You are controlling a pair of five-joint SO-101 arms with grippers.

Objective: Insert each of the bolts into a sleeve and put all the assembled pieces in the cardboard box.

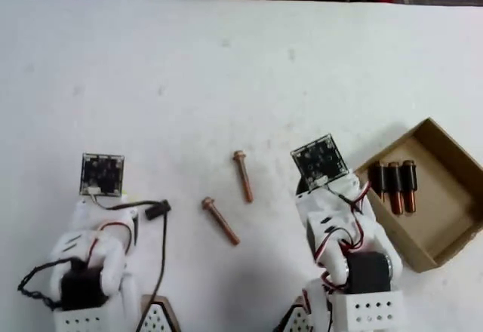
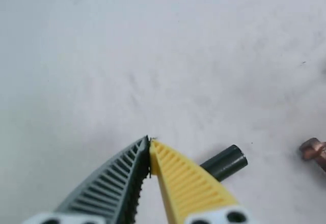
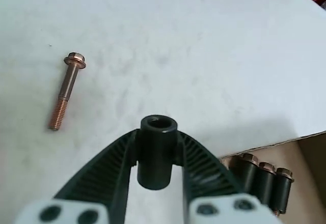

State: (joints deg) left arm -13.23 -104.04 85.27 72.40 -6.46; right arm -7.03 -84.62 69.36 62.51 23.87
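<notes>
Right fingers (image 3: pixel 204 164) clamped a sleeve (image 3: pixel 155 155) upright, bore up, seemingly for loading. Left fingers (image 2: pixel 183 178) were pressed together, empty, beside a spare sleeve (image 2: pixel 226 162). Two bolts (image 1: pixel 243 175) lay on the desk (image 1: pixel 226 83) between the arms; three finished pieces (image 1: pixel 394 186) sat in the box (image 1: pixel 449 211), far right.

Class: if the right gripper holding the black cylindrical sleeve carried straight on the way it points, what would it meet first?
Probably nothing but bare white table: the right gripper with its black cylindrical sleeve points past the copper bolt, which lies off to one side.
</notes>
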